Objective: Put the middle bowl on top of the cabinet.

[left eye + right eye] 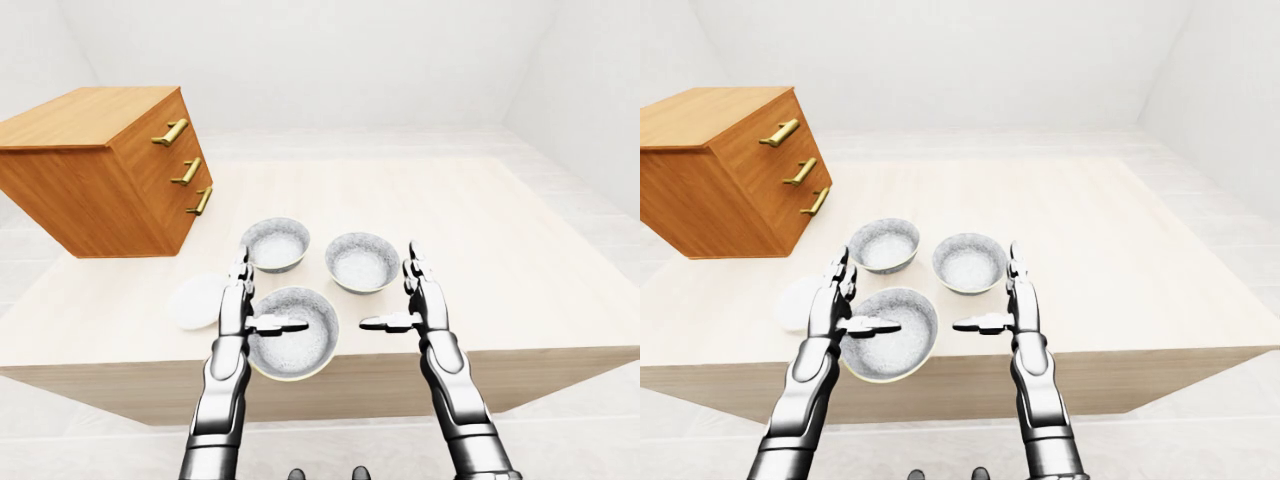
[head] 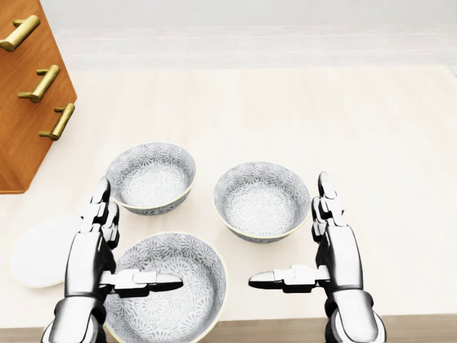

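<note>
Head view, left hand [image 2: 93, 256] over bottom bowl [image 2: 180, 309], right hand [image 2: 337, 251] apart

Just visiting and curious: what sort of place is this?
Likely a bare simulated test room: a pale table bearing three patterned bowls and a wooden cabinet, blank white walls around.

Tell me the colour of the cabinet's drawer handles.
Gold: the curved metal drawer handles on the orange-brown wooden cabinet show best in the head view.
</note>
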